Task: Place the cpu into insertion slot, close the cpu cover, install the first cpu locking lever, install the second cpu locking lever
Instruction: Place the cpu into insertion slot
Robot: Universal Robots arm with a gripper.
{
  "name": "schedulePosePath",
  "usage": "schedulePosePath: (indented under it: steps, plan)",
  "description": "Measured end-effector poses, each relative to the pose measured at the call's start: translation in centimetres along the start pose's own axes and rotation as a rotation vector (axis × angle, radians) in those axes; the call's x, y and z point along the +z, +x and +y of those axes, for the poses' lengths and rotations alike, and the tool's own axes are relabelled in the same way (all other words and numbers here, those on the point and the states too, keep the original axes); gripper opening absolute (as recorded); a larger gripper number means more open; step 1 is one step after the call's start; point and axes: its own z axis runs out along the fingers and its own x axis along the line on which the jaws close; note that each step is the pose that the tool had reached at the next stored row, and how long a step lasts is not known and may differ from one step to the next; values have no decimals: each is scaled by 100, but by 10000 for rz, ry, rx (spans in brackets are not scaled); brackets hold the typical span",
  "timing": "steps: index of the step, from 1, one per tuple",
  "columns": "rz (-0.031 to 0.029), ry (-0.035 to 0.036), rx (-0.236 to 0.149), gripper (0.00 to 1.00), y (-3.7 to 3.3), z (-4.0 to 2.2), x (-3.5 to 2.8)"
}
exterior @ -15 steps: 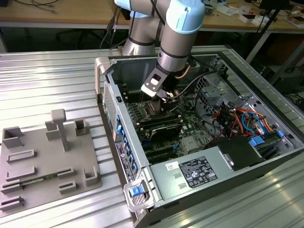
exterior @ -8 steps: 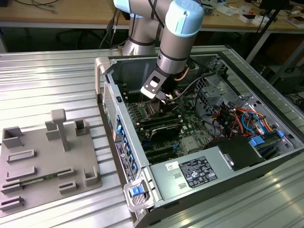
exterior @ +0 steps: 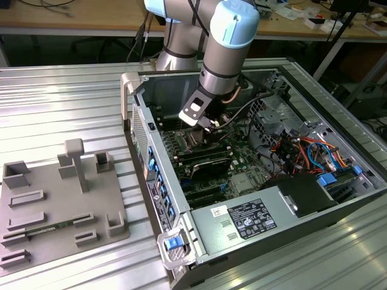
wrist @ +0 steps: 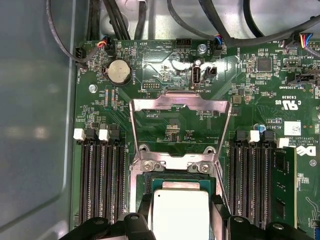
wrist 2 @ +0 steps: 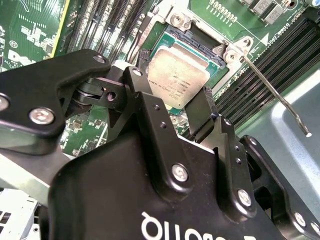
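- The gripper [wrist 2: 170,92] has its fingers [wrist 2: 136,82] closed narrowly on two opposite edges of the cpu [wrist 2: 179,75].
- The cpu sits at the insertion slot [wrist 2: 200,50]; I cannot tell whether it is seated.
- The cpu cover [wrist: 150,104] stands open just beside the slot.
- The cpu is probably light, stiff and smooth, with a fragile underside, so the edges seem the best hold.

The cpu [wrist 2: 177,75], a flat square chip with a dull silver top, is gripped between the jaws, just over the black insertion slot [wrist 2: 196,45]. The silvery cpu cover [wrist: 150,102] stands open beyond the jaws.
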Motion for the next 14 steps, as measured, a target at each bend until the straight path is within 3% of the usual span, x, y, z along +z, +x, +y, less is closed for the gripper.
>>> schedulePosePath:
  steps: [14]
  plan:
    - [8, 65, 21, 55, 0, 2, 16]
